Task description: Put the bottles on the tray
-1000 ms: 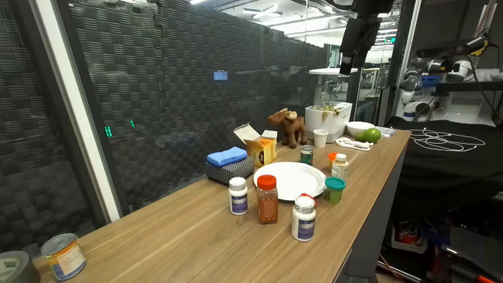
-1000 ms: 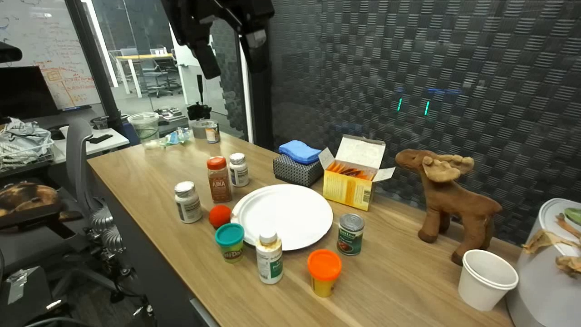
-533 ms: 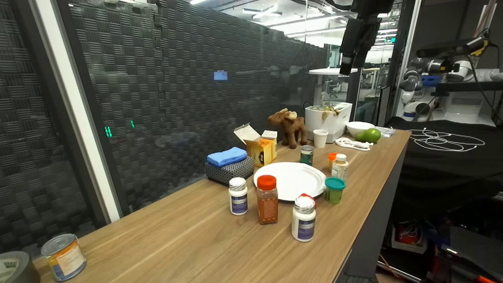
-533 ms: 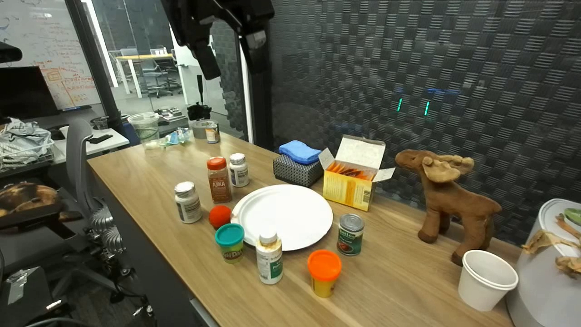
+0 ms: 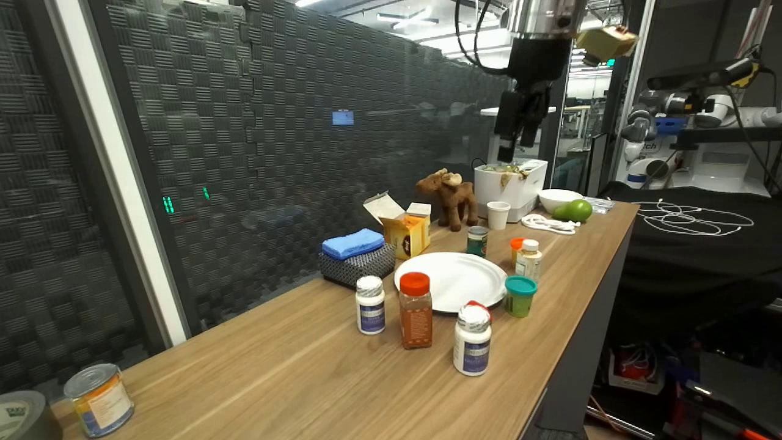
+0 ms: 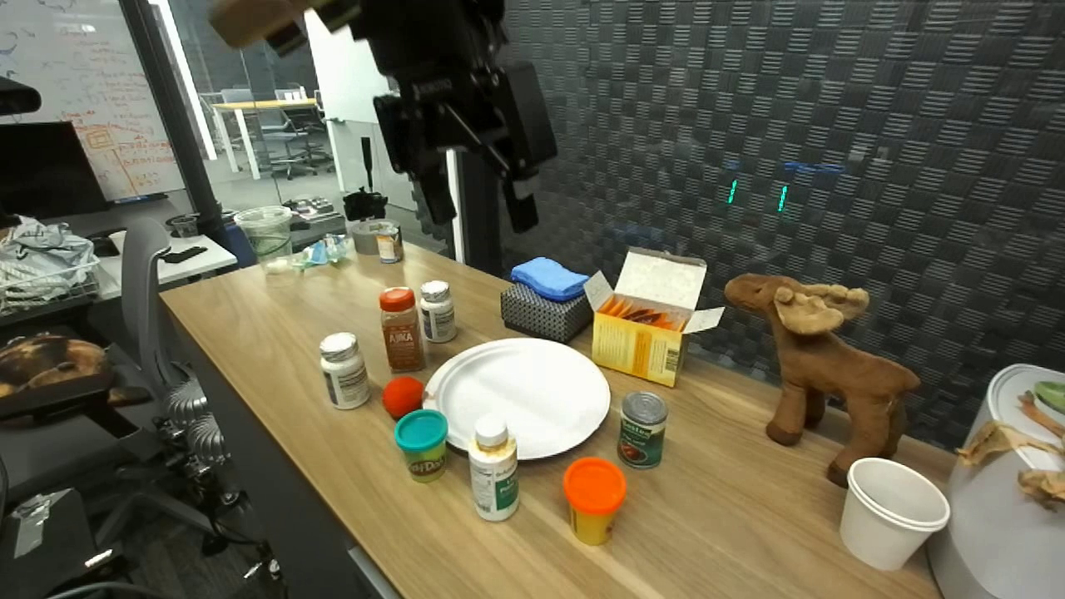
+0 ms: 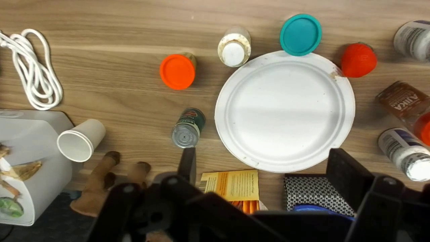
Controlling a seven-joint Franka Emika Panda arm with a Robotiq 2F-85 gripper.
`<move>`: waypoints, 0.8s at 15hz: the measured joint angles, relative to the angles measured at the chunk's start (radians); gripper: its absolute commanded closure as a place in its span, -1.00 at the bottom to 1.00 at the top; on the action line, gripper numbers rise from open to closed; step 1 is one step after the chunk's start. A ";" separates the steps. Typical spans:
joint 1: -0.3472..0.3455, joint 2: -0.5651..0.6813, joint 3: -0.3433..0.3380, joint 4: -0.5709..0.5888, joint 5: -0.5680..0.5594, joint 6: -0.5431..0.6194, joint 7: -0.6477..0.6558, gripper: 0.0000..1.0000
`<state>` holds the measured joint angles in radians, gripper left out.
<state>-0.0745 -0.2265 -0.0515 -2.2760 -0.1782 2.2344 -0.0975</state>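
The red-capped bottle (image 6: 403, 333) stands upright, a white bottle (image 6: 438, 313) just beside it, below the pincer (image 6: 482, 210) and, by the wrist view, off past one finger (image 7: 347, 176). Its long axis being vertical, I'd say reaching it calls for a sideways move, then straight down. More nearly beneath the pincer lies the plate (image 6: 520, 398), no bottle on it. The pincer hangs wide, holding nothing.

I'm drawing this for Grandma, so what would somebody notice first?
Probably the big white plate, flat on the table near the red bottle. Next, maybe the brown toy moose, standing near the dark wall. The black fingers, hanging open in the air above the table, catch the eye too.
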 measured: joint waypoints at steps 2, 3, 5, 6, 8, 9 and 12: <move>0.000 0.082 0.000 0.016 0.000 0.046 0.004 -1.00; 0.000 0.120 -0.001 0.025 0.000 0.067 0.005 -1.00; -0.001 0.194 -0.007 0.050 0.000 0.088 0.005 -1.00; -0.003 0.232 -0.011 0.068 0.001 0.091 0.005 -1.00; -0.009 0.303 -0.022 0.110 0.001 0.092 0.005 -1.00; -0.013 0.337 -0.028 0.133 0.004 0.092 0.005 -1.00; -0.032 0.429 -0.041 0.204 0.029 0.105 0.004 -1.00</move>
<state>-0.1065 0.2029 -0.0925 -2.0723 -0.1489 2.3396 -0.0935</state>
